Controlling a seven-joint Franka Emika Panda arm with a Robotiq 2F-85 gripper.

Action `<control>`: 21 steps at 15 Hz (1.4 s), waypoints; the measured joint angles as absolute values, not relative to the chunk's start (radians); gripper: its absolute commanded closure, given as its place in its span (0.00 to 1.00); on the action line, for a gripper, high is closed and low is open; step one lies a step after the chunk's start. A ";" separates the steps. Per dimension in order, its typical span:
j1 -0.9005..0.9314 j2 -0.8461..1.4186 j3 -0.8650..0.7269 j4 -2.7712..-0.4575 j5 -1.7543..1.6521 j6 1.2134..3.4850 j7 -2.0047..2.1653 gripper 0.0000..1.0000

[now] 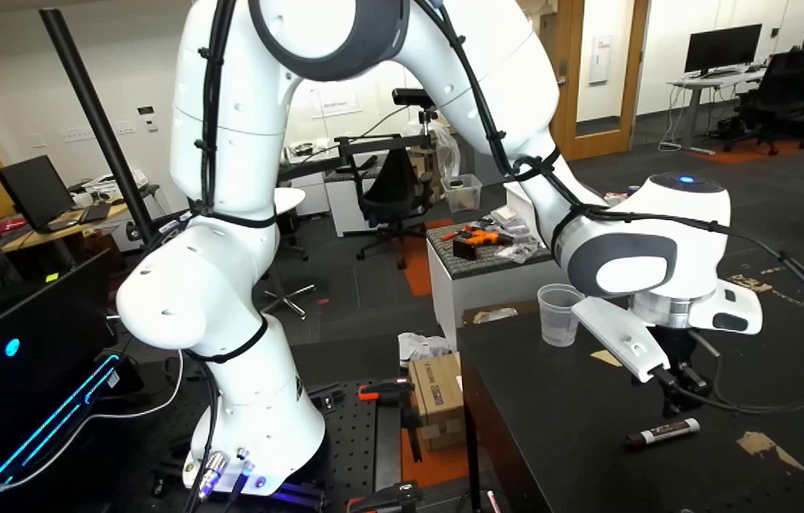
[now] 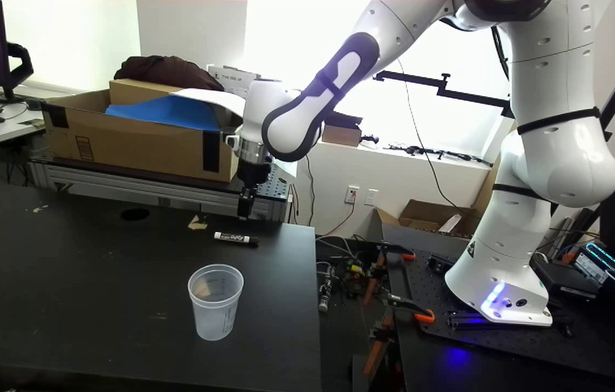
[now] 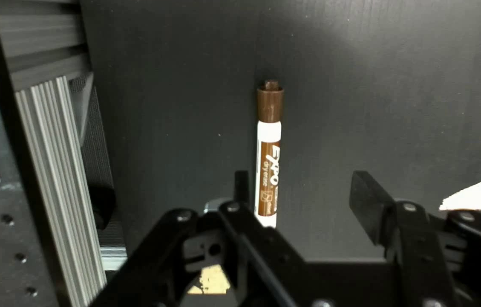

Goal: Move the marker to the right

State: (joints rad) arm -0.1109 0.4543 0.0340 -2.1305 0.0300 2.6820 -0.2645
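The marker (image 1: 661, 432) lies flat on the black table (image 1: 515, 406) in both exterior views (image 2: 233, 238). It has a white and brown barrel with a brown cap. In the wrist view the marker (image 3: 269, 170) lies lengthwise up the picture, cap at the top. My gripper (image 3: 304, 187) is open and empty, its two fingers wide apart. In that view the marker's lower part shows between the fingers, nearer the left finger, which hides none of its label. In both exterior views the gripper (image 1: 674, 405) (image 2: 245, 209) hangs above the table close to the marker, not touching it.
A translucent plastic cup (image 1: 560, 315) (image 2: 215, 305) stands upright on the table. Tan patches (image 1: 768, 450) (image 2: 197, 222) mark the tabletop. A round hole (image 2: 135, 214) is in the table. A large cardboard box (image 2: 138, 144) stands beyond the table edge.
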 measured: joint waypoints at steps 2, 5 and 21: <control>-0.099 0.432 0.034 -2.139 0.025 2.682 -0.250 0.00; -0.090 0.350 0.036 -2.184 0.026 2.682 -0.247 0.00; -0.001 -0.119 0.038 -2.472 0.238 2.502 -0.513 0.00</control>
State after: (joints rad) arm -0.0009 -0.1194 0.0384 -2.4724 0.2378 2.5024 -0.5131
